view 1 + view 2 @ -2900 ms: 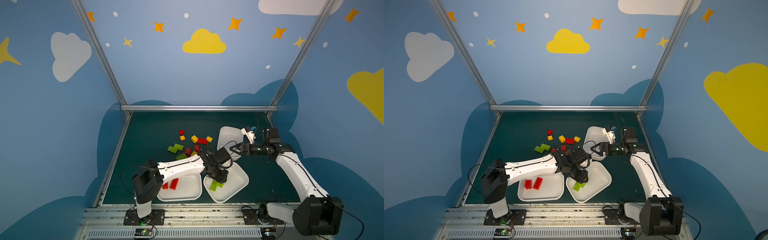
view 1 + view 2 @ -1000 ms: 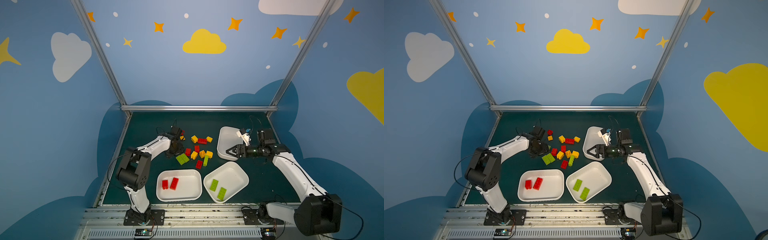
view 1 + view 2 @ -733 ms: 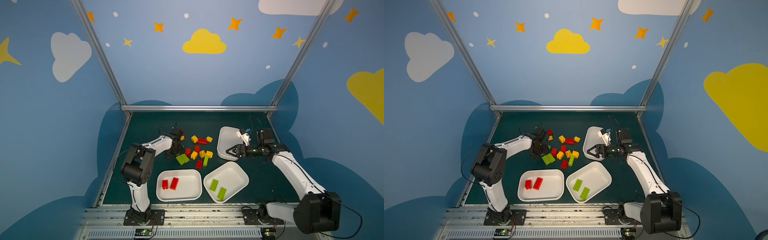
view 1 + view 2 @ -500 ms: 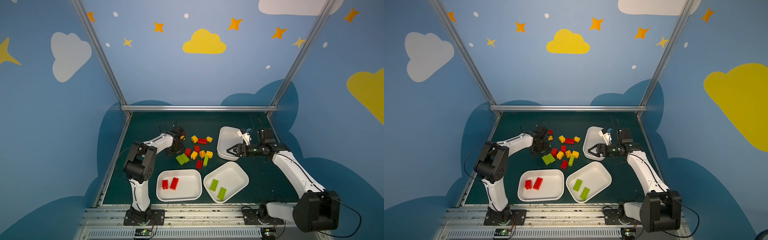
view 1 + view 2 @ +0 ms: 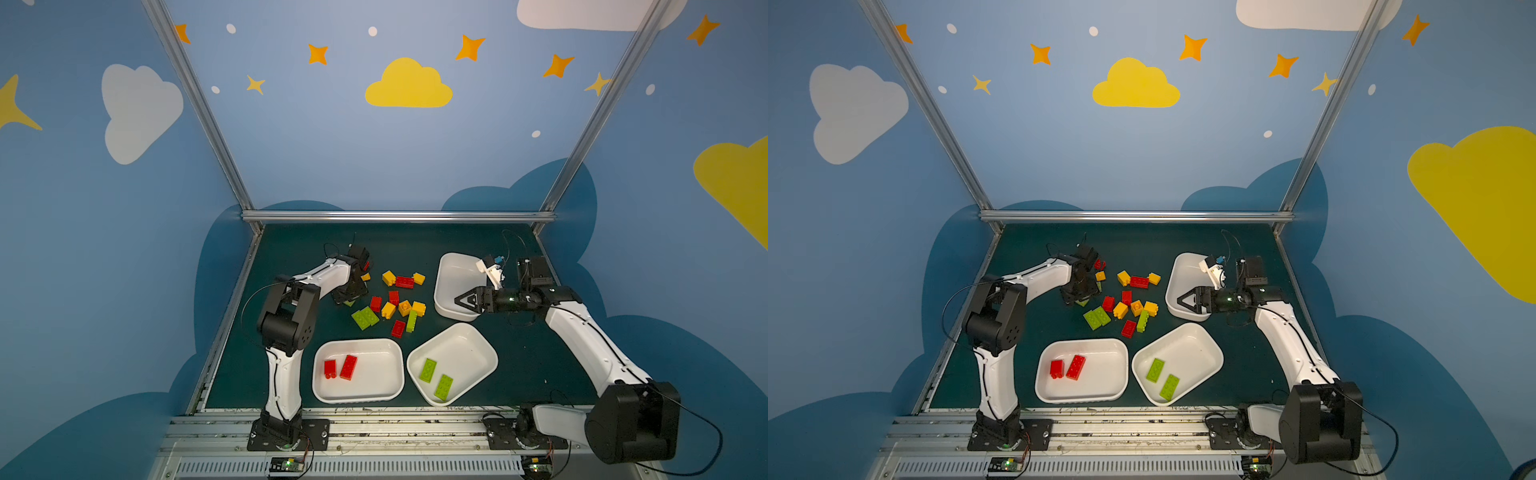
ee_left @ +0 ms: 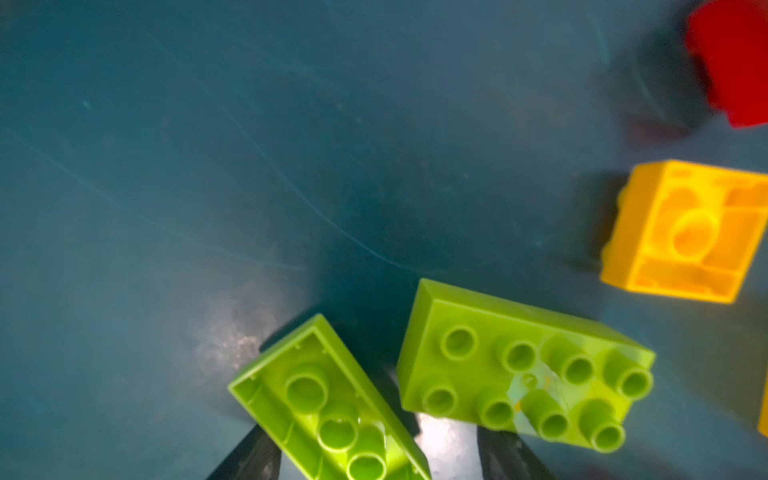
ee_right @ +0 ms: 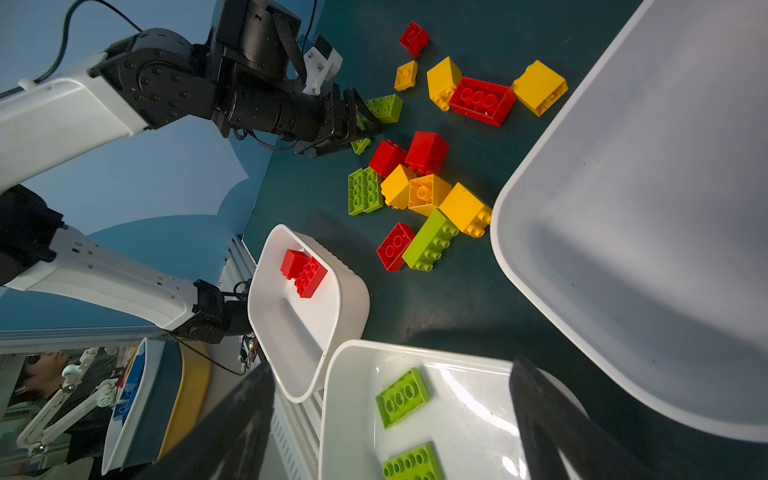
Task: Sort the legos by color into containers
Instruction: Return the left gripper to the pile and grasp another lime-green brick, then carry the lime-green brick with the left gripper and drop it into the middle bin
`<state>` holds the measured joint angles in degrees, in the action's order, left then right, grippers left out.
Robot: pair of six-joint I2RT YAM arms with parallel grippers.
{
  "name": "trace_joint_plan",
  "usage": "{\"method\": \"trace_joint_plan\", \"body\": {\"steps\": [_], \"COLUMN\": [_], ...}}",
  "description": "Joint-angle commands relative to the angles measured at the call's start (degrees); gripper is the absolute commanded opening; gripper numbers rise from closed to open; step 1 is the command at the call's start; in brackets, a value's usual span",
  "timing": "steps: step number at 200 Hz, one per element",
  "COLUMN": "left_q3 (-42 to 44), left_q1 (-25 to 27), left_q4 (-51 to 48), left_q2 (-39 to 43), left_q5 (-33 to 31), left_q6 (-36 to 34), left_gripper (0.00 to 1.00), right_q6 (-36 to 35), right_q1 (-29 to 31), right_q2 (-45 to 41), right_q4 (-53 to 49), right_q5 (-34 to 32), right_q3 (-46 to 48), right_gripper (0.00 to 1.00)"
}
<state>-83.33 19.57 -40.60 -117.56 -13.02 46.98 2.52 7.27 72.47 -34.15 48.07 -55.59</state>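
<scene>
Jaws parted, gripping nothing, on right gripper (image 5: 459,300) and left gripper (image 5: 348,300); only the left wrist view shows an upturned green brick (image 6: 328,407) between its fingers (image 6: 505,453).

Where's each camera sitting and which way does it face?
Top views: high behind the robot's bases, looking down over the table; left arm, right arm, left tool, right tool show.
Left wrist: on the left arm, low, facing down at a studs-up lime green brick and an upturned brick; its fingers show.
Right wrist: on the right arm beside the empty tray, facing the brick pile and left arm; its fingers show.
Shared: right wrist and both top views show the left tool.
</scene>
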Motion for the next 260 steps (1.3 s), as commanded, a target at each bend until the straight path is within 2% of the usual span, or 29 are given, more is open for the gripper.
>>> {"method": "trace_joint_plan", "body": {"steps": [1,41,77,122,179,199,219,260], "left_q3": [-1.1,-2.3,-2.1,-1.7,-0.5,-0.2,0.7,1.2], "left_q1": [-0.8,-1.2,-1.3,-1.3,0.0,1.9,5.3,17.3], "left_q4": [-3.1,-3.4,-3.7,-4.5,-6.0,-7.4,-7.6,-10.0], "left_q2": [-1.5,-2.5,-2.9,0.5,9.8,13.4,17.5,23.5], "left_q5": [-1.9,-2.0,-1.8,-3.1,-1.0,0.9,6.3,13.8], "left_q6": [0.9,0.1,-0.8,-4.4,-12.6,-16.2,-22.0,-27.6], "left_gripper": [0.69,0.63,0.51,0.33,0.31,0.31,0.31,0.32], "right_q6": [-1.1,-1.1,-1.1,-1.0,-0.8,-0.5,-0.6,-1.7], "right_q1": [-0.3,-0.6,-0.8,-1.0,-1.1,-1.1,-1.2,-1.9], "right_q2": [-0.1,0.1,0.0,0.0,-0.3,-0.5,-0.8,-0.9], "right_q4": [0.1,0.2,0.2,0.5,0.6,0.8,0.6,-1.2], "right_q5": [1.0,1.4,1.5,1.7,1.8,1.8,1.4,1.1], "right_q3": [-0.5,-0.3,-0.3,-0.3,-0.2,-0.2,-0.3,-1.2], "right_gripper": [0.87,0.88,0.87,0.87,0.87,0.87,0.87,0.87]}}
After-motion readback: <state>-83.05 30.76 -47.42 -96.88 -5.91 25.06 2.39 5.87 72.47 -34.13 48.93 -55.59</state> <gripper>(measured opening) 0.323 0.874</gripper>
